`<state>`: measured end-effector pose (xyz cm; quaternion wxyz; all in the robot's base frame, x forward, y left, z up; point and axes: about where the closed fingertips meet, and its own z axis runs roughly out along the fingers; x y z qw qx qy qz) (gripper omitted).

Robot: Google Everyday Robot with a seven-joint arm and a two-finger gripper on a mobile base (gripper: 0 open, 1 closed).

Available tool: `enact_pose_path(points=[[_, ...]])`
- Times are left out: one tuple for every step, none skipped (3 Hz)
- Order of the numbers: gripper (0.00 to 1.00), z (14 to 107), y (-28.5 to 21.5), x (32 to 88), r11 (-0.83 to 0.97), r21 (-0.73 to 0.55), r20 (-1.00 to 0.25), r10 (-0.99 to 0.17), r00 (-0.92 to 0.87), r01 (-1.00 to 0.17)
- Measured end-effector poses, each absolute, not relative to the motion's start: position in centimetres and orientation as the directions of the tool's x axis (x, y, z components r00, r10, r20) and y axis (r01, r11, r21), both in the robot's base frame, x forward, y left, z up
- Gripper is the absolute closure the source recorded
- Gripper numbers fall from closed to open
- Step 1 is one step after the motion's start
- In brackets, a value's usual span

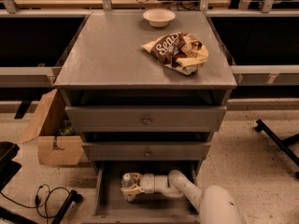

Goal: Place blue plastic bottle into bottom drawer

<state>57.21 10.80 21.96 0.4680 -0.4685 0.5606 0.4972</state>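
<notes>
The bottom drawer [108, 204] is pulled open at the foot of the grey cabinet. My arm reaches down into it from the lower right. The gripper [129, 185] sits low over the left part of the drawer floor. The blue plastic bottle [126, 181], clear with a white cap, stands upright between the gripper's fingers, with its base at or near the drawer floor.
Two shut drawer fronts with round knobs [146, 121] sit above the open drawer. A chip bag [177, 50] and a white bowl [159, 17] lie on the cabinet top. A cardboard box [51, 134] stands to the left, with cables [49, 197] on the floor.
</notes>
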Motion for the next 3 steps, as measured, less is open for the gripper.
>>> enact_pose_path(points=[[0.36,21.96,10.81,57.21,0.067,0.119,-0.991,-0.060,-0.123,-0.991],[0.13,21.96,10.81,57.21,0.067,0.119,-0.991,-0.060,-0.123,-0.991],[0.00,21.96,10.81,57.21,0.067,0.119,-0.991,-0.060,-0.123,-0.991]])
